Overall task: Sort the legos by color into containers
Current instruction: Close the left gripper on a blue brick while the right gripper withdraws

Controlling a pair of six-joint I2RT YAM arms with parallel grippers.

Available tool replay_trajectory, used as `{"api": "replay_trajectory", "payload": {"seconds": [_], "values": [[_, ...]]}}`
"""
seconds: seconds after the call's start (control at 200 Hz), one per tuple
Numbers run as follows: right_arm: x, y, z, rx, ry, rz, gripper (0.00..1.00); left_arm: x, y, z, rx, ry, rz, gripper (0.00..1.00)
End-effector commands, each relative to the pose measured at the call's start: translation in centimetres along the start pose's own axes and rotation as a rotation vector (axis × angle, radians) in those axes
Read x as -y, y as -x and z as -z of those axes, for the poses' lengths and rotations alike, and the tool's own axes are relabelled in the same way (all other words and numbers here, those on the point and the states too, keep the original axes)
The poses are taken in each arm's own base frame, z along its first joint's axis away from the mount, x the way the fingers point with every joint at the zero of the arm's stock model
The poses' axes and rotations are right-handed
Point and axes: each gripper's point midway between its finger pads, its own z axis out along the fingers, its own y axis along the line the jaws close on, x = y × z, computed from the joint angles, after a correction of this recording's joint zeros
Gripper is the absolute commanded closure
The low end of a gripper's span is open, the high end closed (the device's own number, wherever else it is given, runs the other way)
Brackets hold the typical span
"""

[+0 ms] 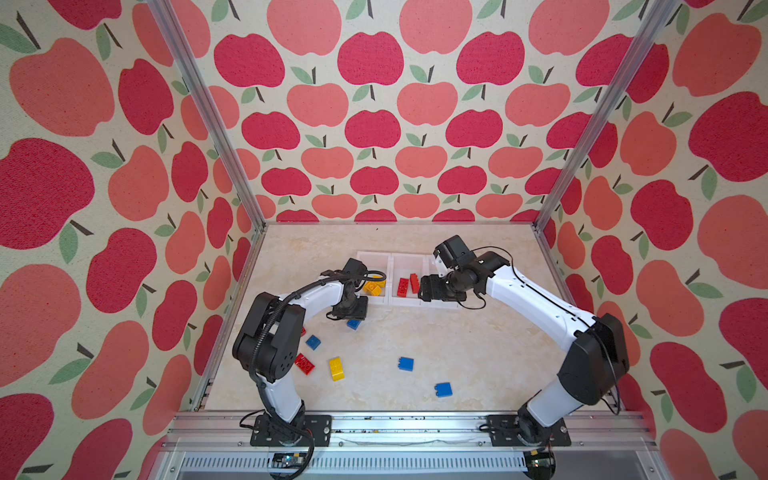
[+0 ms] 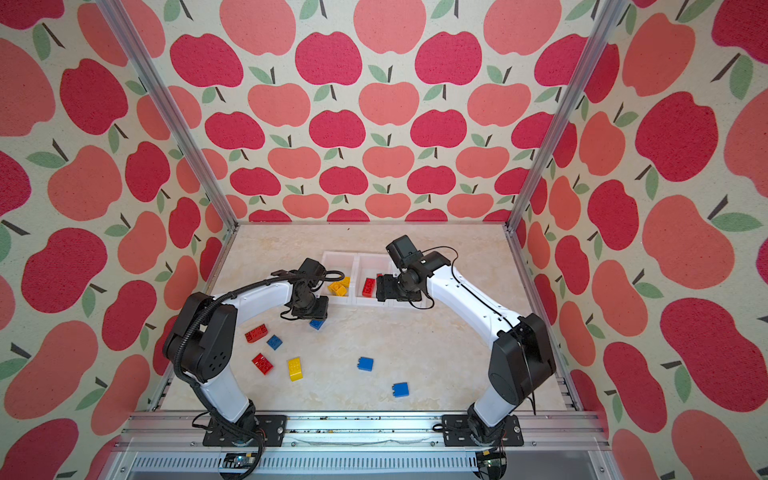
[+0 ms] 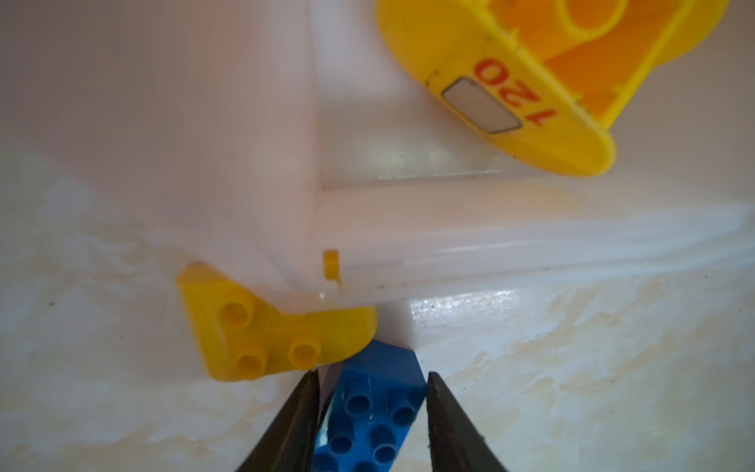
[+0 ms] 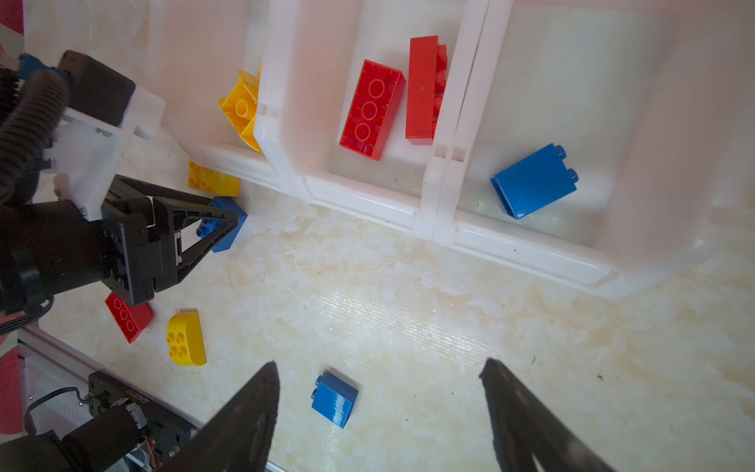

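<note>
legos (image 1: 336, 368) lie scattered loose on the near table (image 1: 457, 353). farther in, left gripper (image 3: 371, 375) stands narrow astride a blue brick (image 3: 376, 408) just before the containers (image 4: 359, 200), one jaw barely clear. right gripper (image 4: 380, 364) gapes wide and empty before them.

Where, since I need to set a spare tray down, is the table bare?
Bare: the table right of the front blue brick, and the strip behind the bins. Crowded: front left, loose bricks around the left claw.
</note>
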Motion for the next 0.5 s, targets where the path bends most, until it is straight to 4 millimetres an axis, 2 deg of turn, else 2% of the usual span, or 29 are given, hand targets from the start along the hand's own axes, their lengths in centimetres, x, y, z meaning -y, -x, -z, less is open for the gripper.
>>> {"api": "replay_trajectory", "payload": {"seconds": [0.0,0.325,0.43,0.495], "values": [[0.39,0.1,0.91,0.025,-0.003,-0.027,0.19,-0.36,-2.06,-1.19,-0.099,0.039,-0.013,0.52],[0.65,0.02,0.88,0.026,0.001,-0.036,0.19,-0.25,-2.88,-1.48,-0.123,0.105,-0.06,0.51],[0.8,0.08,0.9,0.029,0.0,-0.04,0.2,-0.08,-2.93,-1.52,-0.122,0.112,-0.063,0.54],[0.87,0.09,0.99,0.031,-0.001,-0.041,0.2,0.05,-2.71,-1.33,-0.112,0.116,-0.061,0.6]]}}
